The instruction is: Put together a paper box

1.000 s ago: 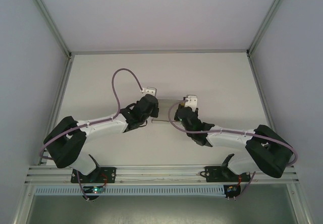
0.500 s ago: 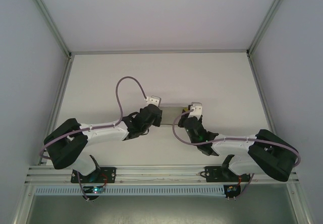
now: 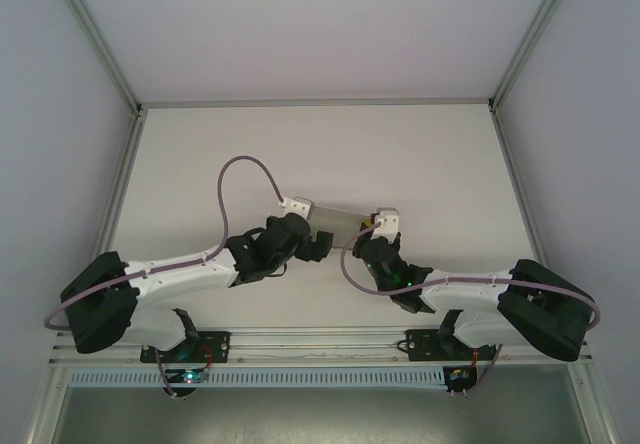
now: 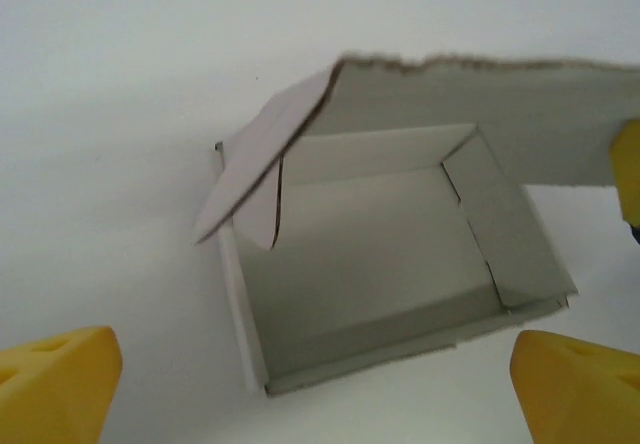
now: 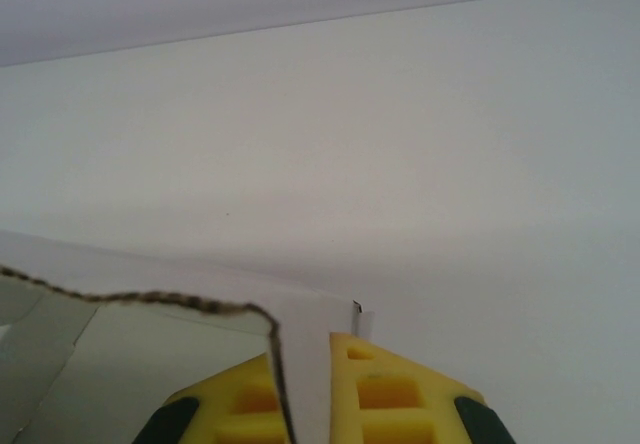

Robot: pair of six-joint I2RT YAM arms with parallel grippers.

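Observation:
The paper box (image 4: 365, 264) is a shallow white card tray lying open on the table, its lid panel (image 4: 480, 114) raised along the far side and one side flap (image 4: 262, 159) hanging loose at the left. My left gripper (image 4: 320, 389) is open just in front of the box's near wall, with its yellow fingertips (image 4: 60, 379) spread wide. My right gripper (image 5: 310, 389) is shut on the lid panel's right end (image 5: 305, 349). From above, the box (image 3: 338, 222) sits between the left gripper (image 3: 312, 244) and the right gripper (image 3: 375, 232).
The white table (image 3: 320, 154) is walled by an aluminium frame (image 3: 320, 102) at the back and sides. A purple cable (image 3: 240, 169) loops above the left wrist. The rail (image 3: 320, 339) with both arm bases runs along the near edge.
The left arm has drawn back toward the near edge and its gripper now faces the box's open side. The right gripper has shifted slightly nearer while holding the lid. The box has turned a little.

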